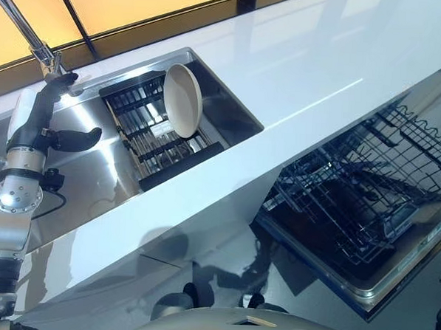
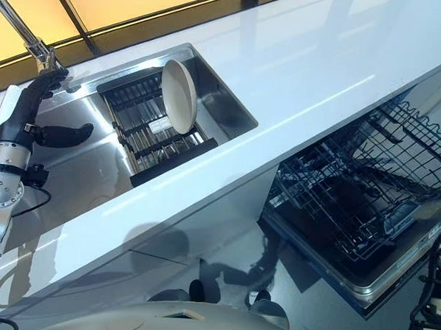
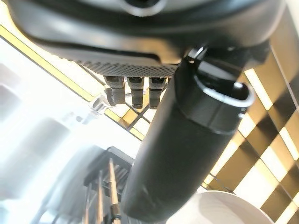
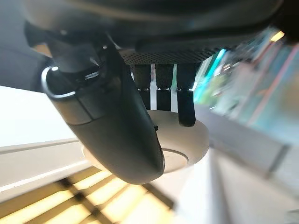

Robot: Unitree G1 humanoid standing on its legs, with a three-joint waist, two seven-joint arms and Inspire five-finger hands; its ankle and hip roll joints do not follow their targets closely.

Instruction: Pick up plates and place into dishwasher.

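While raised over the sink point(image 1: 94, 173) at far left, left hand point(image 1: 50, 108) open-fingered, cream plate point(image 1: 182, 100) upright in the sink rack point(image 1: 159, 139), dishwasher point(image 1: 366, 217) open at right; right hand point(image 4: 140, 93) gripping a plate.

At upper left of the frame, the left hand point(image 2: 32, 114) hangs over the sink point(image 2: 234, 110), fingers relaxed. A plate point(image 2: 178, 96) stands upright in the rack point(image 2: 145, 128). The dishwasher point(image 2: 366, 209) sits open at lower right.
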